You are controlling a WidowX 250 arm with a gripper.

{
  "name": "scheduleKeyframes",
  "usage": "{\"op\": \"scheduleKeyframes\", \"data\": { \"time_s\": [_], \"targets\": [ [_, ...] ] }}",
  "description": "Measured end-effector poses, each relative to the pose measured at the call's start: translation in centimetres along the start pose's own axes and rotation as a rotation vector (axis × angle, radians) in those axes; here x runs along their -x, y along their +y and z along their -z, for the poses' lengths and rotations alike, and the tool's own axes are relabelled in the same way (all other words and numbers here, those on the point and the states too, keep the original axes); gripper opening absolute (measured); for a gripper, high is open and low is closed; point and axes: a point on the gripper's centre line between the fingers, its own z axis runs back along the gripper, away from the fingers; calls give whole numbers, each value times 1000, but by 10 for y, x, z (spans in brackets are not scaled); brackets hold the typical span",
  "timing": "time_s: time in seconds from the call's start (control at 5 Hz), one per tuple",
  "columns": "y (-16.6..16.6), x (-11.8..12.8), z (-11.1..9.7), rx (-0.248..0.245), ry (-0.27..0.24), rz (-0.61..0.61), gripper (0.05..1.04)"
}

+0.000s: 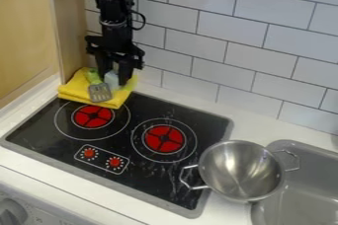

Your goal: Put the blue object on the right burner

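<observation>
Hanging at about ten o'clock in the camera view, the black two-finger gripper (113,77) is pointing down over a folded yellow cloth (74,88). Its jaws are standing moderately apart, one to either side of the pale blue, blocky object (111,80); whether they are pressing on it, I cannot tell. The object is resting on the cloth, just beside a green-handled spatula with a grey slotted blade (100,92). The round right burner, red at its centre (163,138), is lying toward five o'clock from the object on the black stovetop. A shiny two-handled metal pot (241,170) is sitting toward four o'clock from that burner.

Judging by its looks, the object is probably going to be light and fairly firm, maybe a little slippery if the faces are smooth, and hardly fragile. Its opposite upper sides are offering the best hold, with the jaws closing evenly. The soft cloth is likely to be giving underneath, so a low pinch is risking a fold of it, and the spatula's handle is lying close enough to be snagging.
</observation>
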Motion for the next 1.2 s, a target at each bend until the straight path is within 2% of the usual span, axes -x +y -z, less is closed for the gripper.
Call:
{"op": "scheduleKeyframes", "data": {
  "time_s": [0.6,0.8,1.0,1.2],
  "targets": [
    [-2,-1,-1,11,-8,-17,450],
    [-3,-5,-13,20,-44,-17,450],
    [-4,-11,-36,23,-105,-14,449],
    [-9,-3,-52,31,-128,-1,450]
  ]
}}
